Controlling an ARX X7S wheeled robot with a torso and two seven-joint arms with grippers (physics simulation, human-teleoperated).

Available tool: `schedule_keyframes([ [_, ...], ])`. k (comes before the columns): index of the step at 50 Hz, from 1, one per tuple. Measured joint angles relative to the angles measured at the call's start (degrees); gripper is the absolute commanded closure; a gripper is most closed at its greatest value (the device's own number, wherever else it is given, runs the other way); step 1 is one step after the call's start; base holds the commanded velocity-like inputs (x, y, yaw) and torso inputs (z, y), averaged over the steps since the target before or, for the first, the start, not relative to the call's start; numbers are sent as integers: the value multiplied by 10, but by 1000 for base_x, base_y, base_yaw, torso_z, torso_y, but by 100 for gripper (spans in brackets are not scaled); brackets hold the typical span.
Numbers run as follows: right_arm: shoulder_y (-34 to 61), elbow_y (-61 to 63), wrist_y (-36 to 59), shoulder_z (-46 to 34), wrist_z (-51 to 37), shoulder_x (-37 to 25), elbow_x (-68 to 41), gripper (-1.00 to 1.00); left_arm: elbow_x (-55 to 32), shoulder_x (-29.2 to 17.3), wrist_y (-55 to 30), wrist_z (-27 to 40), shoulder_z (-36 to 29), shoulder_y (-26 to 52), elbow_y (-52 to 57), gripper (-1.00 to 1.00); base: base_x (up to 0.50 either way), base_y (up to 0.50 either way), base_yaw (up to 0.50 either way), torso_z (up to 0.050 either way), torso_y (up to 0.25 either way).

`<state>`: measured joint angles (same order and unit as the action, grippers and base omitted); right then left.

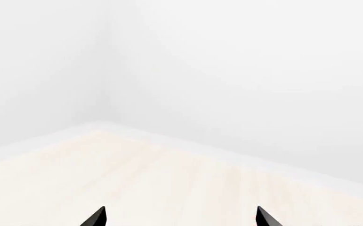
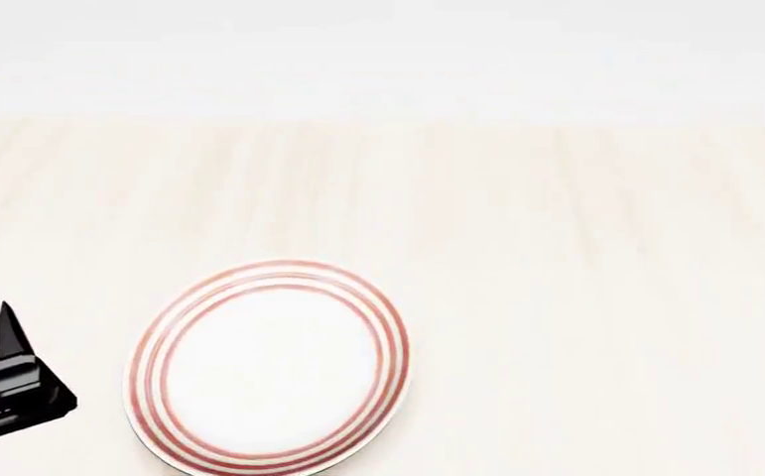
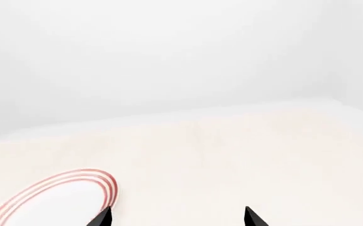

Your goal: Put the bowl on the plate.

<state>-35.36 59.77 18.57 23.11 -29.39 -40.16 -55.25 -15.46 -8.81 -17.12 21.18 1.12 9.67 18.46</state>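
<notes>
Task not started, judging by the layout. Plate [image 2: 267,367] sat bare on the counter [image 2: 555,248] at about 7 o'clock in the head view, nothing on its white centre. Bowl nowhere in any view, so location unknown; still needs finding, grasping, carrying over and setting down. Left gripper [image 1: 180,217] showed jaws spread wide with nothing between, only counter and wall ahead. Right gripper [image 3: 176,217] likewise wide open and empty, plate [image 3: 52,200] near its tips.
</notes>
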Motion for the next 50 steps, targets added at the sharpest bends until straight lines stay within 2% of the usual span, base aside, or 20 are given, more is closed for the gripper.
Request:
schedule_keyframes([
  [9,21,-35,-26,-17,-14,-70,-85,-100,-4,-4,6,2,-4,-3,-1,-100,0,0,0,0,0],
  [20,59,-89,-26,-44,-9,-121,-151,-100,-8,-8,10,6,-8,-6,1,-100,0,0,0,0,0],
  [50,184,-212,36,-188,32,-139,-182,-100,-22,-19,9,19,-14,-6,6,-100,0,0,0,0,0],
])
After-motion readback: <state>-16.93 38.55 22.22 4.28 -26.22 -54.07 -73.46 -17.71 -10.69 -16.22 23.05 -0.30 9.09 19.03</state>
